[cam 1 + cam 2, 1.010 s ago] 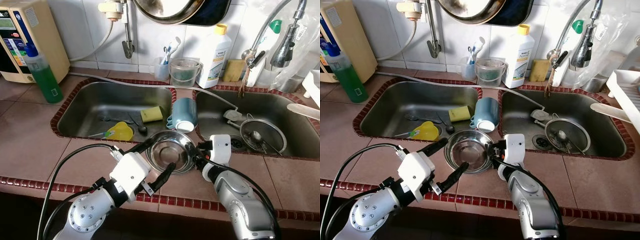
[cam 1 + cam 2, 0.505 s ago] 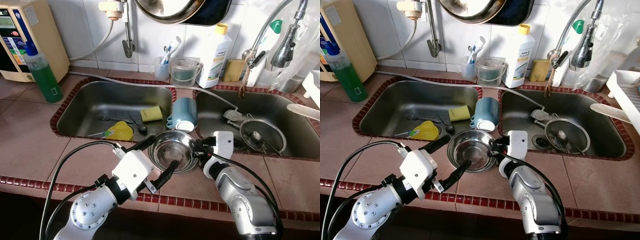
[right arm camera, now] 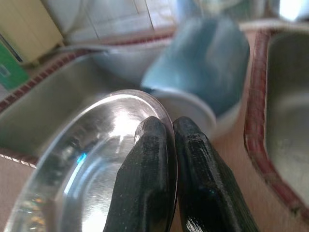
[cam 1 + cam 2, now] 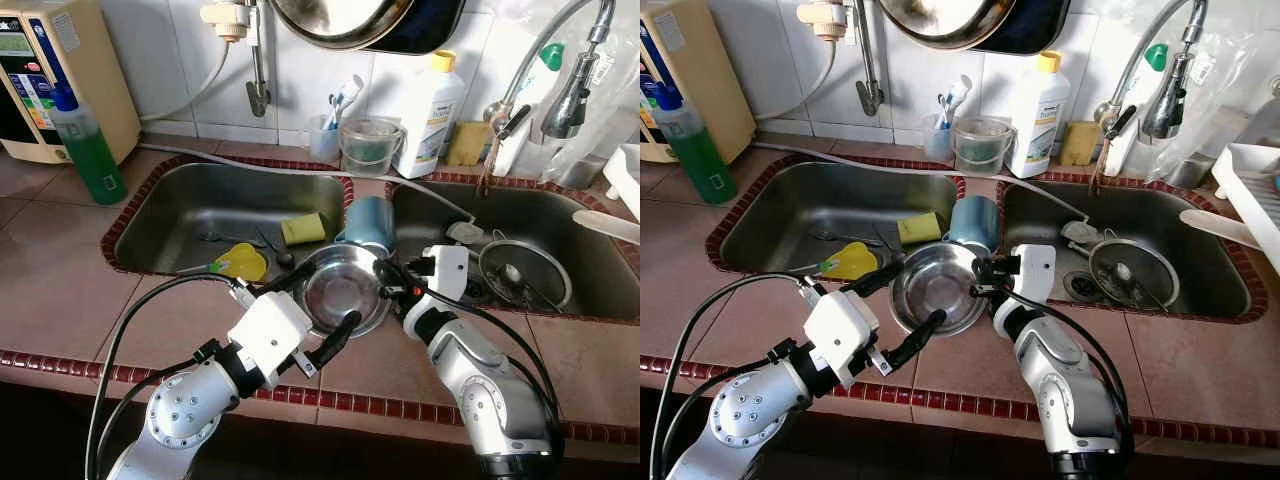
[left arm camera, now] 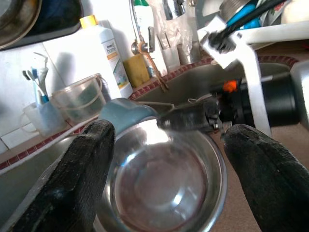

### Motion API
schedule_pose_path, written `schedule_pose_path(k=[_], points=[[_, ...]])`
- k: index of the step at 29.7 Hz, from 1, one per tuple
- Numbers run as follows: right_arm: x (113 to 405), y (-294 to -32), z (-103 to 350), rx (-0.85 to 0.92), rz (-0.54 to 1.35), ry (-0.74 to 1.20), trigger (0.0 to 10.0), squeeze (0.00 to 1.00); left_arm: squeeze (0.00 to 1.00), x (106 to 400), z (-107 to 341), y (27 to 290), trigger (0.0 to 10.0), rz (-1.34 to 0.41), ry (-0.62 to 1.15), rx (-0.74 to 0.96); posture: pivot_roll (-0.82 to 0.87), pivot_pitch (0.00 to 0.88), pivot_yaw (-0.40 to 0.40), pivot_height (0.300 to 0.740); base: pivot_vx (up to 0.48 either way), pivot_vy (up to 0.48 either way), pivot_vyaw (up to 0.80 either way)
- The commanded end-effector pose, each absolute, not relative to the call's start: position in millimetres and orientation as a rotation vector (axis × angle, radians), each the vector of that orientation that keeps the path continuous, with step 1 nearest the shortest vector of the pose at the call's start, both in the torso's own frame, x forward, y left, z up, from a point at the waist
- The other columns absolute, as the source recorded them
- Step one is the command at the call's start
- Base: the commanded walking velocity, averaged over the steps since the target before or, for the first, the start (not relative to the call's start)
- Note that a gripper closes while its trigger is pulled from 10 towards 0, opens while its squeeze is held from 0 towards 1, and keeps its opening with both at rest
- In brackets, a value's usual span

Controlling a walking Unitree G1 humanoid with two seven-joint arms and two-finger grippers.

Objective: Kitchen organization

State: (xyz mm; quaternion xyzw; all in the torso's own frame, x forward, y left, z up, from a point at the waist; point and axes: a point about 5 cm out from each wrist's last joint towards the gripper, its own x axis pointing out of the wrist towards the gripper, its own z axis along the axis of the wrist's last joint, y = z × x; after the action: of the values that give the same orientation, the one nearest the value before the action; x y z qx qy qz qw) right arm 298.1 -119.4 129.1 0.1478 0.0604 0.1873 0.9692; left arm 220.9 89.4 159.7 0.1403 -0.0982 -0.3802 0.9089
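A steel bowl (image 4: 338, 291) sits tilted on the counter strip between the two sinks, its right rim raised. My right gripper (image 4: 386, 286) is shut on that rim; in the right wrist view its two fingertips (image 3: 147, 159) pinch the bowl's edge (image 3: 101, 145). My left gripper (image 4: 314, 312) is open around the bowl's near left side, one finger (image 5: 77, 183) on each flank of the bowl (image 5: 164, 186), not touching it. A blue mug (image 4: 368, 222) lies on its side just behind the bowl.
The left sink (image 4: 170, 205) holds a yellow sponge (image 4: 303, 228), a yellow scoop (image 4: 243, 263) and cutlery. A strainer (image 4: 526, 271) lies in the right sink. A green soap bottle (image 4: 90, 155), a clear jug (image 4: 368, 146) and a white bottle (image 4: 428, 100) stand behind.
My right gripper has lifted the bowl's right rim and drawn the bowl back toward the mug, tilting it. My left gripper has barely moved beside the bowl.
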Motion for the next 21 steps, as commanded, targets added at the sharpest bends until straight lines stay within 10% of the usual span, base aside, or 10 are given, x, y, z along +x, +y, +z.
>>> schedule_pose_path(k=[1, 9, 11, 12, 14, 21], points=[[300, -118, 140, 0.281, 0.395, 0.074, 10.0, 0.00, 0.00, 224, 160, 90, 10.0, -0.774, -0.210, 0.297, -0.12, 0.000, -0.046, 0.740, 0.000, 0.000, 0.00], [306, -114, 153, 0.282, 0.418, 0.013, 10.0, 0.00, 0.00, 231, 163, 95, 10.0, -0.728, -0.208, 0.263, -0.11, 0.000, -0.045, 0.740, 0.000, 0.000, 0.00], [304, -112, 153, 0.305, 0.443, 0.013, 7.5, 0.00, 0.00, 232, 165, 95, 10.0, -0.727, -0.213, 0.262, -0.11, 0.000, -0.046, 0.740, 0.000, 0.000, 0.00], [302, -112, 152, 0.302, 0.442, 0.006, 1.5, 0.00, 0.00, 232, 165, 95, 10.0, -0.726, -0.215, 0.259, -0.11, 0.000, -0.045, 0.740, 0.000, 0.000, 0.00], [300, -112, 152, 0.307, 0.441, -0.002, 0.0, 0.00, 0.00, 232, 165, 95, 10.0, -0.725, -0.217, 0.258, -0.11, 0.000, -0.045, 0.740, 0.000, 0.000, 0.00], [301, -111, 160, 0.321, 0.449, -0.048, 0.0, 0.00, 0.00, 233, 165, 95, 10.0, -0.724, -0.218, 0.256, -0.12, 0.000, -0.043, 0.740, 0.000, 0.000, 0.00]])
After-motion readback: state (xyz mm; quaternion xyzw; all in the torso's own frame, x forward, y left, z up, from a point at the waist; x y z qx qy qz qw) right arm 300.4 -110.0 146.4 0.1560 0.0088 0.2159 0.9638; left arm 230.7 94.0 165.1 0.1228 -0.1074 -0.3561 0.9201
